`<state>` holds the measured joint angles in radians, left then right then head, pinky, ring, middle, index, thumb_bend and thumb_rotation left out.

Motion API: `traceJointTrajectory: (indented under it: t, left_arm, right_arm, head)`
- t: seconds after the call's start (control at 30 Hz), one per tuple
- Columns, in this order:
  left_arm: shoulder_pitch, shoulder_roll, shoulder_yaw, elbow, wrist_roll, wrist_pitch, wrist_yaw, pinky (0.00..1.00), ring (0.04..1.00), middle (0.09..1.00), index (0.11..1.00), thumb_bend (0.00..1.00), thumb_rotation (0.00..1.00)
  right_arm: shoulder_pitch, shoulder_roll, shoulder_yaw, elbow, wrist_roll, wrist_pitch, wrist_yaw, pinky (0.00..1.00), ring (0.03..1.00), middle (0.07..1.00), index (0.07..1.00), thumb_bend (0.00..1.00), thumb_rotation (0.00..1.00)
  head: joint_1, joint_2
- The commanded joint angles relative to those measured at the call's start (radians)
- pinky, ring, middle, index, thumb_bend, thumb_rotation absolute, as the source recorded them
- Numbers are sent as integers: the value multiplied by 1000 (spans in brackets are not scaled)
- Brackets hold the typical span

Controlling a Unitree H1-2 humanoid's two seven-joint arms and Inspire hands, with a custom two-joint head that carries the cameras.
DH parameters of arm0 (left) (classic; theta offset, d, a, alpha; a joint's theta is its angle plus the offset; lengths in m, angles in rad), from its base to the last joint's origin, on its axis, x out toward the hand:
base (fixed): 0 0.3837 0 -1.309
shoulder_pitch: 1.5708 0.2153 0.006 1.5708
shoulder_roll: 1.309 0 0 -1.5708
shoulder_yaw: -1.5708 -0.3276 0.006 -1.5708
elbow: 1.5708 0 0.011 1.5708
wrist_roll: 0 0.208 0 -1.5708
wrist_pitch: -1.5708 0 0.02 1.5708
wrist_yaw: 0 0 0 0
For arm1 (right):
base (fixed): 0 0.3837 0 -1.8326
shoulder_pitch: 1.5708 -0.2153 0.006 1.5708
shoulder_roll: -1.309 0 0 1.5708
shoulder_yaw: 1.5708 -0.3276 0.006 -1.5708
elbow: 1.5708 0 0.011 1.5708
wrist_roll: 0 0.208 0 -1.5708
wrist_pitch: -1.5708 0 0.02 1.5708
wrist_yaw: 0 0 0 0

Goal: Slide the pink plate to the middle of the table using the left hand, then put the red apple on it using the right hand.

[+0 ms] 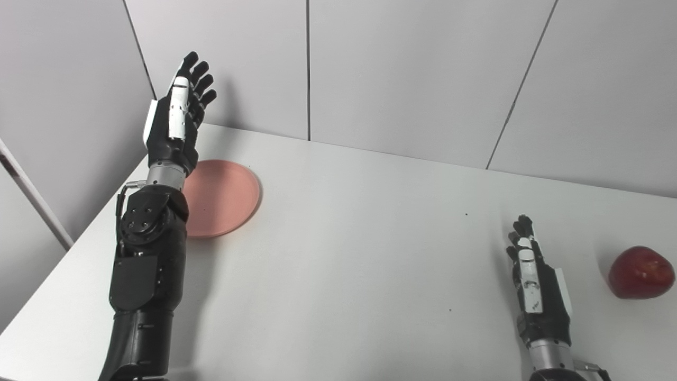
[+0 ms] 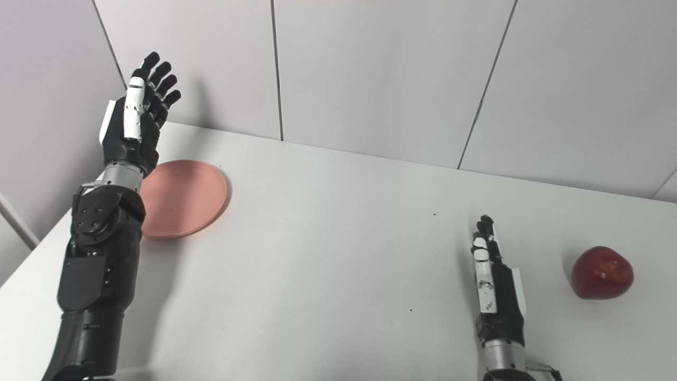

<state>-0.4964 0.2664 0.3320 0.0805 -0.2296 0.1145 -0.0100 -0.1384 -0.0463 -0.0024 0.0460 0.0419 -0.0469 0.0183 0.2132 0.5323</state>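
Observation:
A pink plate (image 1: 225, 196) lies flat near the table's far left corner. My left hand (image 1: 177, 114) is raised above the plate's left rim, fingers spread and pointing up, holding nothing; its forearm hides the plate's left edge. A red apple (image 1: 640, 272) rests on the table at the right. My right hand (image 1: 534, 280) lies low over the table to the left of the apple, fingers straight and extended forward, a clear gap between it and the apple.
The white table (image 1: 359, 238) runs from the left edge (image 1: 69, 248) to the right of the picture. Grey wall panels (image 1: 402, 74) stand right behind its far edge, close to the raised left hand.

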Motion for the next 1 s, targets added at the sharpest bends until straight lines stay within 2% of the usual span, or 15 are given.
traceJointTrajectory:
  t: [0.0, 0.2, 0.43, 0.73, 0.83, 0.97]
  left_arm:
    - [-48, 47, 8, -11, 6, -22, 5, 942, 938, 941, 916, 338, 1000]
    - [-44, 74, 39, 18, -16, -33, 15, 919, 934, 925, 887, 345, 1000]
    - [-30, 116, 75, 77, -49, -80, -14, 916, 929, 922, 896, 363, 1000]
    - [-25, 137, 110, 118, -80, -69, 5, 948, 943, 934, 914, 371, 1000]
    - [-20, 149, 124, 160, -90, -94, -6, 966, 960, 952, 924, 376, 1000]
    - [-11, 147, 133, 177, -97, -96, 7, 974, 965, 955, 920, 380, 1000]
  right_arm:
    - [-16, -8, -8, -25, 15, -29, 15, 1000, 999, 994, 986, 217, 1000]
    - [-14, -7, -10, -31, 11, -25, 12, 1000, 1000, 991, 985, 205, 1000]
    - [-13, -12, -12, -30, 25, -30, 23, 1000, 1000, 994, 991, 211, 1000]
    - [-14, -15, -15, -17, 24, -49, 24, 1000, 1000, 994, 989, 204, 1000]
    - [-14, -16, -17, -19, 35, -36, 29, 1000, 1000, 997, 993, 211, 1000]
    - [-15, -19, -17, -16, 28, -33, 26, 1000, 1000, 993, 990, 228, 1000]
  head:
    - [0, 1]
    - [6, 0]
    - [16, -1]
    - [26, -5]
    - [26, -5]
    - [28, -8]
